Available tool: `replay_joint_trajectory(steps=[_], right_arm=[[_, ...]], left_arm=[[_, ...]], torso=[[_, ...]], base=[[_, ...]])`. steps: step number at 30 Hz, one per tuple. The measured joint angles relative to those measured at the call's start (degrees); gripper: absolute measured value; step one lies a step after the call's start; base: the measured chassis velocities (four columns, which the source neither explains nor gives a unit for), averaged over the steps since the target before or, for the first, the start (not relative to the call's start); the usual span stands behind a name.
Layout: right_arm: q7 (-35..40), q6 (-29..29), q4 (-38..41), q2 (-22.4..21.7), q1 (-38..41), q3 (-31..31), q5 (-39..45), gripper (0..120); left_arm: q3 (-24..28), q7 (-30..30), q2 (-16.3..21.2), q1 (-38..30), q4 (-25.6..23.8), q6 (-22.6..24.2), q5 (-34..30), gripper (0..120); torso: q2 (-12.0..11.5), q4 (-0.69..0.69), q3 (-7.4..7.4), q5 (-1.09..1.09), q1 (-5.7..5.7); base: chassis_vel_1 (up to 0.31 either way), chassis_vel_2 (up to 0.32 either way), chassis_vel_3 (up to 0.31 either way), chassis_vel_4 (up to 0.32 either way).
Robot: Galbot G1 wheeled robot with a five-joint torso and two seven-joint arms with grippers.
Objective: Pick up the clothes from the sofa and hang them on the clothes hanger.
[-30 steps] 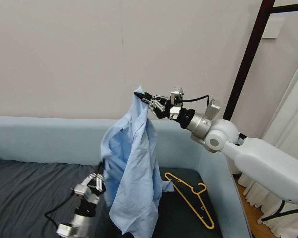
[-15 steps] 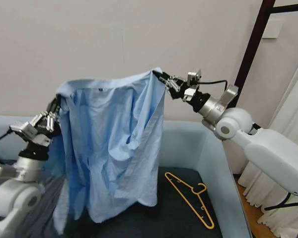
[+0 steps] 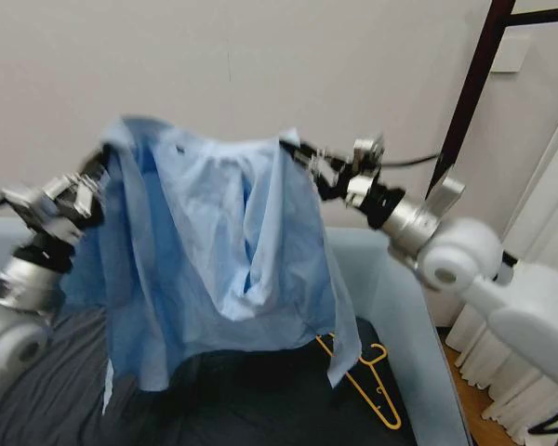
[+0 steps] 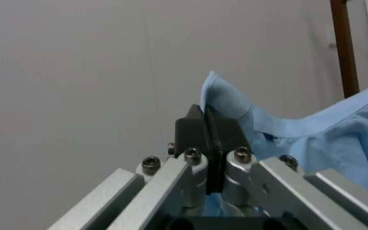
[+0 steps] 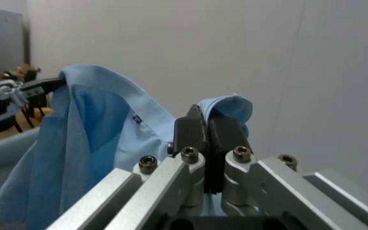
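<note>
Both arms are reaching up and forward, held wide apart. The left arm is angling up from the lower left with its wrist bent upward. The left gripper is sitting high, jaws pressed together, pinching an edge of the shirt. The right arm is extending in from the right, forearm slanting up and inward. The right gripper is sitting slightly higher than the left, its jaws likewise clamping a fold of shirt. In each wrist view the black fingertips are meeting with cloth between them.
</note>
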Motion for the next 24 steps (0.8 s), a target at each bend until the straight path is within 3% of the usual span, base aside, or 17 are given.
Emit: replay_joint_trajectory(steps=[5,11,15,24], right_arm=[[0.9,0.3,-0.1,0.7,-13.1,3.7,-4.0,0],[-1.2,2.4,-0.6,1.6,-18.2,6.9,-3.8,0],[-2.6,3.7,-0.6,2.0,-20.6,8.2,-4.6,0],[-4.6,5.7,-0.2,2.8,-20.5,10.2,-4.6,0]], left_arm=[[1.9,3.0,-2.6,1.5,1.0,6.4,0.2,0],[2.4,3.8,-3.2,1.6,1.3,9.4,-0.7,0],[1.4,4.3,-3.9,1.9,0.8,9.3,-0.7,0],[-1.8,5.6,-4.5,0.3,-1.8,3.6,-2.7,0]], torso=[[0.0,-0.04,-0.01,0.02,0.0],[0.0,-0.01,0.0,0.0,0.0],[0.0,-0.01,-0.01,0.0,0.0],[0.0,-0.01,0.0,0.0,0.0]], base=[[0.0,0.0,0.0,0.0],[0.0,0.0,0.0,0.0],[0.0,0.0,0.0,0.0],[0.0,0.0,0.0,0.0]])
